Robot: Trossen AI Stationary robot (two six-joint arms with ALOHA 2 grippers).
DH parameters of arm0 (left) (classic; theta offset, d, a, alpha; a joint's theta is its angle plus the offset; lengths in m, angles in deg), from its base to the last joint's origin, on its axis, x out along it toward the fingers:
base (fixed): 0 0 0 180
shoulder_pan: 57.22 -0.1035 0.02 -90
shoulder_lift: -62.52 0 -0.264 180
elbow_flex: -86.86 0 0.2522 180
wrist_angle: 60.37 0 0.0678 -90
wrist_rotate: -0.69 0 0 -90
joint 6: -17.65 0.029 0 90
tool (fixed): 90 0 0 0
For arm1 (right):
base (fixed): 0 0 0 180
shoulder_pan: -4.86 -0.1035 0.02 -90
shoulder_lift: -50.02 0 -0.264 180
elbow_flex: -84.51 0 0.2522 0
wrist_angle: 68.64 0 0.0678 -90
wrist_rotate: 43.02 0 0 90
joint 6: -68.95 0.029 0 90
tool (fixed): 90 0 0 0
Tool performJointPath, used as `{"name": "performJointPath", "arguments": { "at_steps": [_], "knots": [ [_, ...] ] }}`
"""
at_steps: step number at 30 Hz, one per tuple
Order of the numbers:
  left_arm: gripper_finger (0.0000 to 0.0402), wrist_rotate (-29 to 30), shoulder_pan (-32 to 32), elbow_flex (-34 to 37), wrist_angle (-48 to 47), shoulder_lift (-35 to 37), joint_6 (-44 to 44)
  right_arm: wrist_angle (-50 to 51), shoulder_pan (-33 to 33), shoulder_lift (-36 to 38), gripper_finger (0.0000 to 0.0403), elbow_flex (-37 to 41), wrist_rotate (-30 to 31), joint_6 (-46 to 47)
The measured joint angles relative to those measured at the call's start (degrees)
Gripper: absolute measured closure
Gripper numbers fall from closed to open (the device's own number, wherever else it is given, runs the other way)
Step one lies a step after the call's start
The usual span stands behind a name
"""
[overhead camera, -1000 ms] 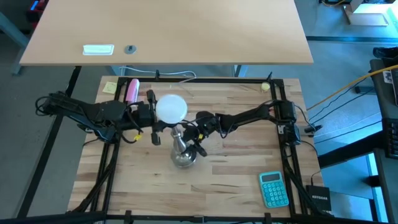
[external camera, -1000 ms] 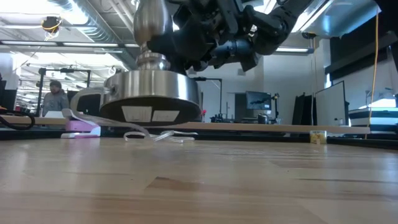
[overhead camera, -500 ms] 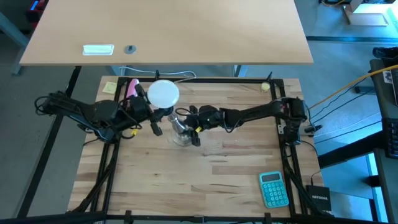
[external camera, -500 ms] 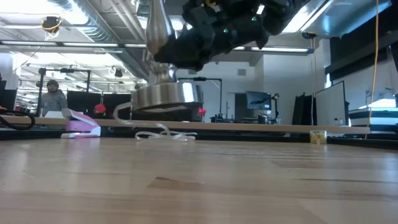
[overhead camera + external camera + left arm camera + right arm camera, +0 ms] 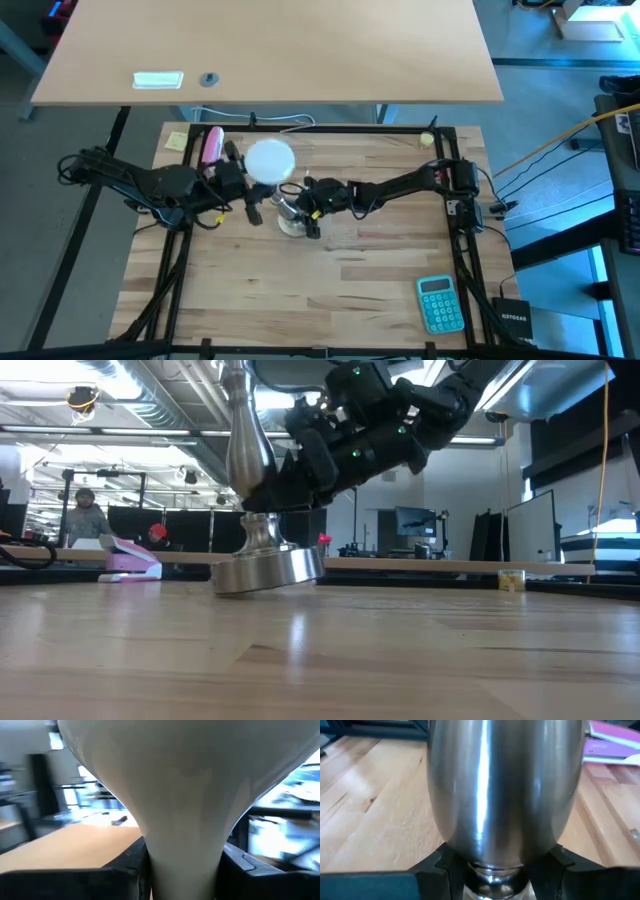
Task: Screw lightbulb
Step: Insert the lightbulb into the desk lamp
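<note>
The white frosted lightbulb stands above the shiny metal socket stand, near the middle of the table toward its far side. Whether its neck sits in the socket is hidden. My left gripper comes from the left and is shut on the bulb. My right gripper comes from the right and is shut on the stand's stem. The stand's round base is slightly tilted, with its lower edge at the tabletop. My left gripper pinches the bulb's narrow neck between its two fingers, one on each side, below the globe. The fingers come roughly level from the table's left. The globe stands upright above them. My right gripper pinches the stand's metal stem where it narrows below its bulge, one finger on each side. The fingers come from the table's right, slanting down. The stand is nearly upright, its base at the tabletop and slightly tilted.
A pink object and a yellow note lie at the far left. A teal calculator lies at the near right. A white cable runs along the far edge. People show in the room beyond.
Both grippers have carried the stand and bulb toward the table's far edge, and the right one has lowered the stand. The stand's base hung well above the table near the low camera, and now it sits lower, at the tabletop, slightly tilted.
</note>
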Motion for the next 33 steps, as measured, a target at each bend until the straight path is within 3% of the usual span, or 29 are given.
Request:
{"name": "performJointPath", "arguments": {
  "at_steps": [4, 7, 11, 19, 24, 33],
  "knots": [
    [0.027, 6.99, -0.11, -0.02, 4.66, 0.01, 3.74, 0.11, 0.0, -0.17, 0.0239, -0.02, 0.02, 0.16],
    [0.027, 7.16, 0.05, -0.13, 10.13, 0.1, 7.81, 0.69, 0.02, -0.17, 0.0239, -0.02, 0.02, 0.18],
    [0.027, 5.92, 0.48, -0.19, 7.93, -0.09, 7.48, 1.48, 0.02, -0.17, 0.0236, -0.06, -0.02, 0.37],
    [0.027, 5.77, 0.46, -0.13, 4.85, -0.2, 5.32, 6.61, 0.07, 1.06, 0.011, -0.04, 0.62, 0.49],
    [0.027, 5.82, 0.69, -0.13, 5.29, 0.31, 6.63, 15.11, 0.07, 6.99, 0.0074, 0.01, 3.83, -3.16],
    [0.027, 5.78, 1.8, -0.13, 3.49, 1.39, 8.83, 35.05, 0.07, 23.1, 0.0069, 0.0, 10.04, -7.29]
  ]
}}
